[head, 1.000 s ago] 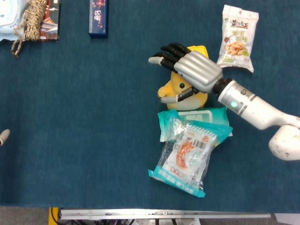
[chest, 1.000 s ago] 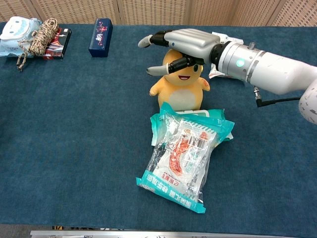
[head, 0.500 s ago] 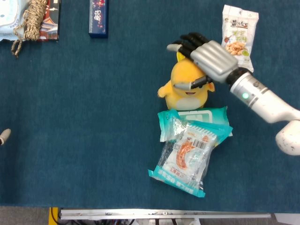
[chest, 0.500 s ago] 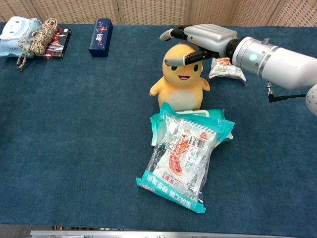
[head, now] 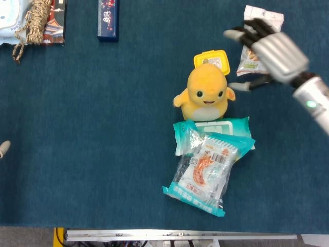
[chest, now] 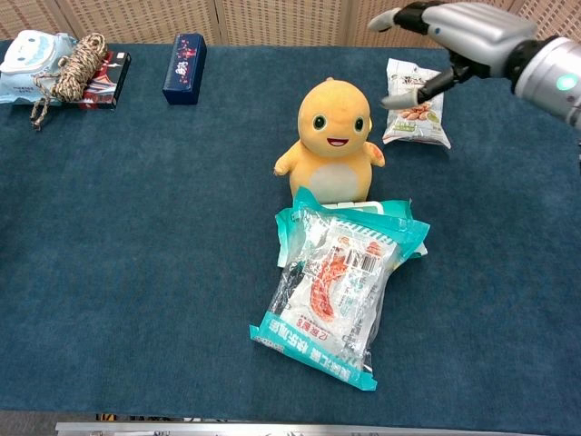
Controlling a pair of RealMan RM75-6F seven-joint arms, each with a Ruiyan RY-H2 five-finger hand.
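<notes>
1 plush toy (head: 206, 94); 4 pkts; 2 boxes

Your right hand (head: 267, 49) covers part of the nut packet (head: 250, 60); its forearm runs off frame. Your left hand (head: 4, 150) shows only a fingertip at the edge, grip unreadable.

The surface (head: 103, 154) is deep blue. The plush toy (head: 206, 93) is orange-yellow with a cream belly and dark eyes. Behind it sits a yellow lid (head: 212, 58). The snack bag (chest: 415, 115) is white and green with tan nuts printed on it. The right hand (head: 267, 49) is silver with black fingers. The packet (head: 204, 172) is clear with teal edges and a red print. The box (head: 107, 19) is navy.
</notes>
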